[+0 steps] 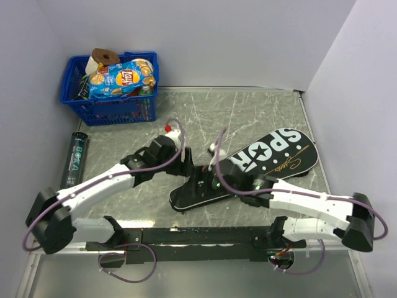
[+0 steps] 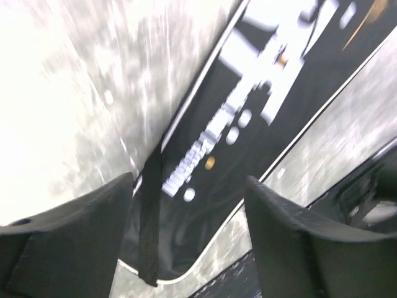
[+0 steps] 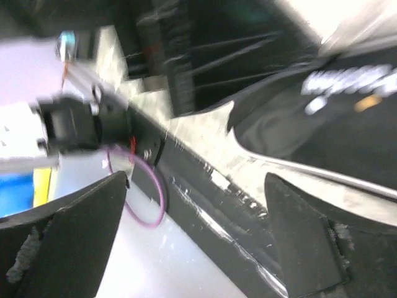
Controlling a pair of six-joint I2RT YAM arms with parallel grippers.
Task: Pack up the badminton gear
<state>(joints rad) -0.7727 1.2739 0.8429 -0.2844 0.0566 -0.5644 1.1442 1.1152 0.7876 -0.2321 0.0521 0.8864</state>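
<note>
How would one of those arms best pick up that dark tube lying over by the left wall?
Probably around its middle, coming straight down from above. The dark tube lies flat on the table with its length running near to far, so open fingers could straddle its round body, one on each side. The gap on the side toward the wall looks tight, though.

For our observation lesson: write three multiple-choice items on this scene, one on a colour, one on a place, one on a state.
1. The basket is: A blue; B red; C green.
2. The tube lies: A in the basket; B flat at the table's left edge; C upright mid-table.
3. The left gripper is: A shut on the tube; B shut, empty; C open above the cover.
Answers: 1 A, its walls are blue. 2 B, it lies flat along that edge. 3 C, its fingers stand apart with the cover below.
</note>
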